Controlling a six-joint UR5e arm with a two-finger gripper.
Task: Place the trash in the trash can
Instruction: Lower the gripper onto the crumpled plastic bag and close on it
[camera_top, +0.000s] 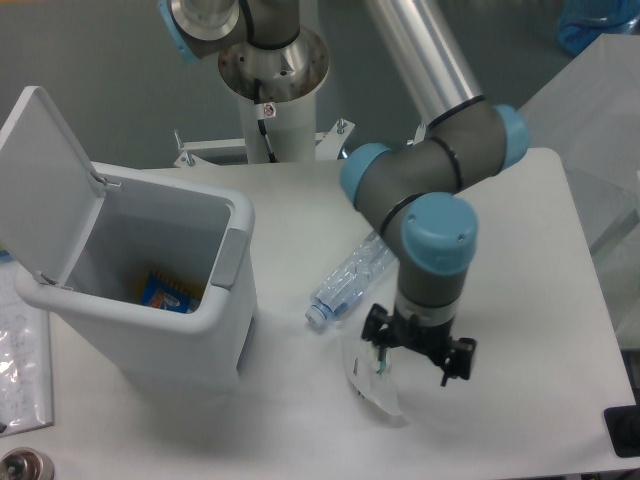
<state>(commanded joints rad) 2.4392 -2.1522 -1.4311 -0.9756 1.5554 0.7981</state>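
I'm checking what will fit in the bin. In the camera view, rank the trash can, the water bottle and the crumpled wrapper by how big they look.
1. Trash can, by far the largest.
2. Water bottle, partly hidden behind the arm.
3. Wrapper, looks smallest, though the hand covers part, so ranks 2 and 3 are uncertain.

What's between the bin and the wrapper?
Only bare table between the bin and wrapper; the bottle's cap end lies just above that stretch.
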